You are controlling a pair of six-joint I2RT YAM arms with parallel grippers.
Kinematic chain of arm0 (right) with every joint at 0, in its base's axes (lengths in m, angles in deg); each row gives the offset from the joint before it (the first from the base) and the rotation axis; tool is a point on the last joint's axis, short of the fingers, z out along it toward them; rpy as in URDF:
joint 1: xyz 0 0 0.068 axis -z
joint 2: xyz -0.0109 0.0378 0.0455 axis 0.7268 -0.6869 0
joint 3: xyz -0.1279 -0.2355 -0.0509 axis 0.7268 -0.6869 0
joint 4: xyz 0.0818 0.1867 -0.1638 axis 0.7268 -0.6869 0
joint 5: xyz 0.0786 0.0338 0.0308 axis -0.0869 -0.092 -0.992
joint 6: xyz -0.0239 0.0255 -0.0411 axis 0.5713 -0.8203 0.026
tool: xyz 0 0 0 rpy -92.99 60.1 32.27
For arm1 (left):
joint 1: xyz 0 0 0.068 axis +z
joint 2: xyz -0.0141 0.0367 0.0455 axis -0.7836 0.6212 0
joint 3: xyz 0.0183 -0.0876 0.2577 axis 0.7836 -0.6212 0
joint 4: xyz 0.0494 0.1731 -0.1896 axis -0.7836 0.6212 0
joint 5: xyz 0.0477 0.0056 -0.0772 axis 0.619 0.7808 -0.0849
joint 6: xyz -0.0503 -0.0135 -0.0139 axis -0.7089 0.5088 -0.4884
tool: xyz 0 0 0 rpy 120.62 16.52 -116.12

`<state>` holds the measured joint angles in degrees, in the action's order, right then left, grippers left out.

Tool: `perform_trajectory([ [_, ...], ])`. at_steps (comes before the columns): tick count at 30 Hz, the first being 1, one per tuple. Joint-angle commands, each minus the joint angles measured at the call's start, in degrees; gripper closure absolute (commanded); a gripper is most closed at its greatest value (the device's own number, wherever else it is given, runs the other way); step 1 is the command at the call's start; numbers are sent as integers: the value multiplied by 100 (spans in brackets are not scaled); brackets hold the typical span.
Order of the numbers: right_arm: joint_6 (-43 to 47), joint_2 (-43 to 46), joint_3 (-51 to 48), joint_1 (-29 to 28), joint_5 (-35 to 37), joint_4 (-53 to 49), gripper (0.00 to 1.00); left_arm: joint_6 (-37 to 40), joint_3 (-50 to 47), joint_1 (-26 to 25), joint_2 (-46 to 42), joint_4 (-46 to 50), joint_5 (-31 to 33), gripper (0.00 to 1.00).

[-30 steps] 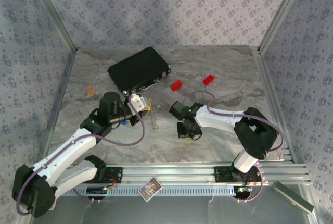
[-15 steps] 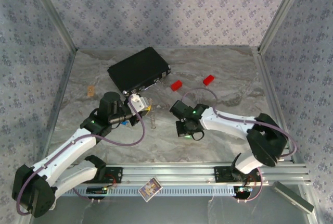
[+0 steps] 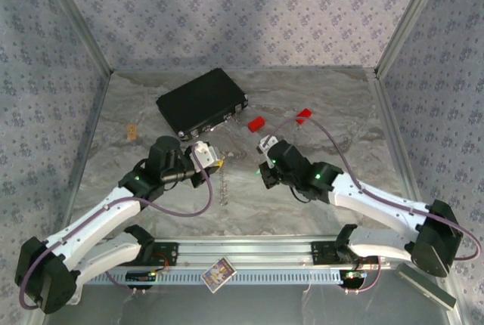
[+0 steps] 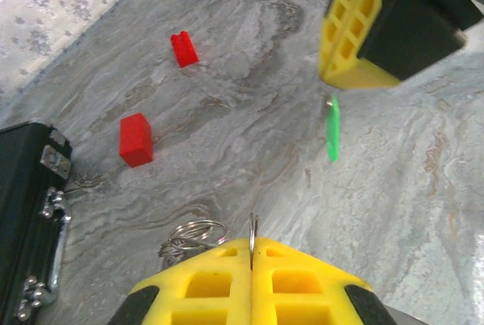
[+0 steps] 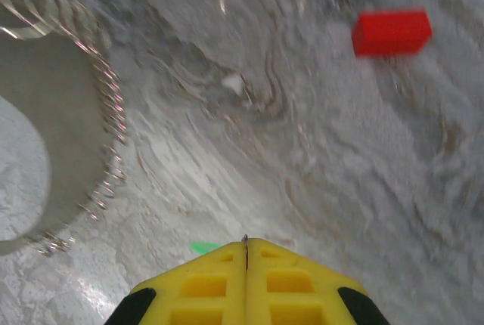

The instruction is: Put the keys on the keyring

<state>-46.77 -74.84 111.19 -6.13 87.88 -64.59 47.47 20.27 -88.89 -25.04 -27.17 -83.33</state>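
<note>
My left gripper (image 4: 252, 248) is shut on a thin metal ring of the keyring (image 4: 252, 227), whose edge stands up between the yellow fingertips; small wire coils (image 4: 190, 236) bunch just left of it. From the top, the left gripper (image 3: 214, 160) has the wire coil of the keyring (image 3: 221, 186) hanging below it. My right gripper (image 5: 246, 246) is shut on the green key (image 5: 202, 248). In the left wrist view that green key (image 4: 331, 128) dangles under the right gripper's yellow finger (image 4: 354, 30). The keyring's wire coil (image 5: 110, 136) loops at the left of the right wrist view. The right gripper (image 3: 265, 151) sits just right of the left one.
A black case (image 3: 203, 100) lies at the back left, near the left gripper. Two red blocks (image 3: 256, 123) (image 3: 303, 116) sit behind the right gripper. A small tan piece (image 3: 132, 132) lies far left. A card (image 3: 218, 273) rests on the front rail.
The right arm has stretched out low to the right, and its gripper has risen from the table and moved back toward the left gripper. The left gripper barely shifted.
</note>
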Motion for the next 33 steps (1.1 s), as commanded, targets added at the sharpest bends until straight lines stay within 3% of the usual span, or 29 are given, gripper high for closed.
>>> perform_trajectory([
  [1,1211,302,-289,30,-454,978,100,33,319,-204,-78,68,-54,100],
  [4,1903,461,-508,77,-1280,1342,100,-79,200,-251,-101,-38,-187,100],
  [8,2227,553,-534,167,-1836,1411,100,-125,0,-256,-144,-277,-418,100],
  [13,2198,639,-499,356,-2253,1496,100,-24,-155,-269,-195,-538,-929,100],
  [19,2027,444,-162,436,-3118,1212,100,5,-283,-304,-214,-739,-1019,100],
  [33,1725,-159,86,379,-3752,1516,100,77,-257,-436,-182,-603,-845,100],
])
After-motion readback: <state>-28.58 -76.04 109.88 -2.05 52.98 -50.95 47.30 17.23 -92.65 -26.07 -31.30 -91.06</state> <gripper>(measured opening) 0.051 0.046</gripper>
